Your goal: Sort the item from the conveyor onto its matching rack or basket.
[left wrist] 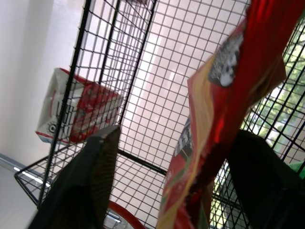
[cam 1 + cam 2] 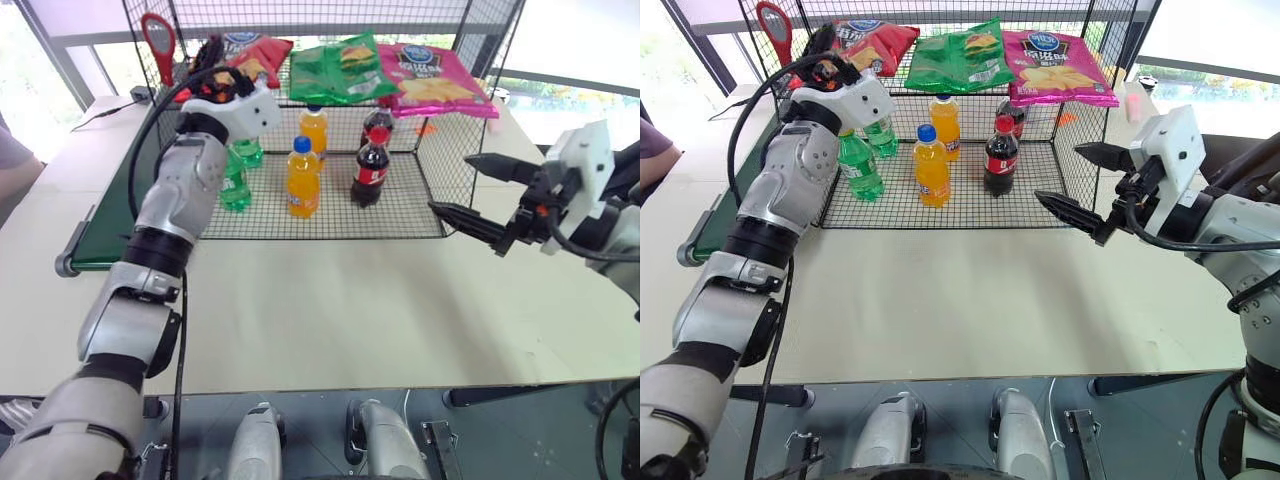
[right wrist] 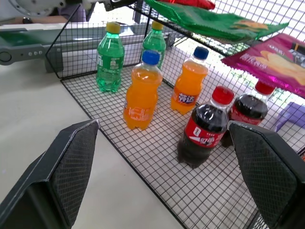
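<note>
Head views: finds the bag [image 2: 257,56] at the left end of the shelf [image 2: 333,103], beside the green bag [image 2: 335,70] and well apart from the pink bag [image 2: 436,82], with its near corner right at the left gripper [image 2: 214,80]. Cannot tell from here how much of the bag rests on the grid. Places the right gripper [image 2: 450,185] off to the cage's right side, fingers apart, holding nothing. Leaves the conveyor [image 2: 106,232] bare on its visible stretch. Left wrist view: shows both fingers [image 1: 90,181] spread wide, the bag between them, crumpled and apparently leaning on 1 finger, not clamped. Could go wrong on pulling back: may drag the foil along with that finger and tip the bag off the shelf edge down toward the bottles [image 2: 303,178], or snag a fingertip in the mesh. Calls for a straight, slow retreat. Right wrist view: confirms 2 fingers [image 3: 72,164] well apart, empty, pointing at the lower grid floor; risks knocking a bottle only by pushing forward.
</note>
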`<state>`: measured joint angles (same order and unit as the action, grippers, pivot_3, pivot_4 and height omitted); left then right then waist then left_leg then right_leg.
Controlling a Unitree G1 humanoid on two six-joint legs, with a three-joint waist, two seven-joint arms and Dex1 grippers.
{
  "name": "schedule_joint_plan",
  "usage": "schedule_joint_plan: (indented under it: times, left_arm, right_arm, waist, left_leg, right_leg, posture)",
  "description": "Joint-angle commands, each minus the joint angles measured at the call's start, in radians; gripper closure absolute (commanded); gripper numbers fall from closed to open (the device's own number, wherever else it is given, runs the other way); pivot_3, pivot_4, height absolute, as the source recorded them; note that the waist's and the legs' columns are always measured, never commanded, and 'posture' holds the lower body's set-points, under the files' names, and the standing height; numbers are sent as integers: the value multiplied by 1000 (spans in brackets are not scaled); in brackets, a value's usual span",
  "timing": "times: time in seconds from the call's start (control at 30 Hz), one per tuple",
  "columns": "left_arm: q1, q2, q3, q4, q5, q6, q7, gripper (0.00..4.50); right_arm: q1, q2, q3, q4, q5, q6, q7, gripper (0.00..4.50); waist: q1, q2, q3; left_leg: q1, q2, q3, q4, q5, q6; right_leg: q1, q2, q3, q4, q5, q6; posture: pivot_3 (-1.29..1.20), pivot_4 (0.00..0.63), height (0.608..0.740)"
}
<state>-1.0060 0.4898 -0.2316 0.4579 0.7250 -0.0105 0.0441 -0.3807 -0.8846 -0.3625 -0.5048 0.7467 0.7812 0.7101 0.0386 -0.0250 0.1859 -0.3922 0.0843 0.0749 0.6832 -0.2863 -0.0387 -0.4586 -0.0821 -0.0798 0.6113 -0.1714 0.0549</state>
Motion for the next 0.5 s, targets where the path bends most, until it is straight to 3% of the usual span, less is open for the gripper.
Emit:
schedule_joint_plan:
  times: [0.03,0.23,0.33,0.4,0.5]
  left_arm:
    - [51,14,10,-138,-29,21,-80,953]
    - [205,18,62,-448,-100,91,-238,953]
    - [286,19,108,-644,-229,88,-344,953]
    - [333,13,127,-769,-394,157,-495,953]
    - [389,-26,226,-960,-686,473,-662,953]
  right_arm:
    - [-1,-9,-12,-17,-3,-24,-3,0]
    - [7,-8,-9,-24,3,-20,-10,0]
    - [23,-14,-17,-26,7,-14,-7,0]
    - [33,-16,-21,-24,9,-15,-2,0]
    - [38,-12,-13,-13,8,-17,0,0]
  waist:
    - [0,0,0]
    - [0,0,0]
    - [-1,0,0]
    - [-1,0,0]
    - [-1,0,0]
  left_leg:
    - [0,0,0,0,0,0]
    - [0,0,0,0,0,0]
    - [-1,0,0,0,0,0]
    - [-1,0,0,0,0,0]
    - [0,0,0,0,0,0]
  right_leg:
    - [0,0,0,0,0,0]
    - [0,0,0,0,0,0]
    - [-1,0,0,0,0,0]
    - [-1,0,0,0,0,0]
    - [-1,0,1,0,-2,-2]
  posture:
    - [0,150,740]
    - [0,150,740]
    - [0,150,740]
    - [0,150,740]
    - [0,150,740]
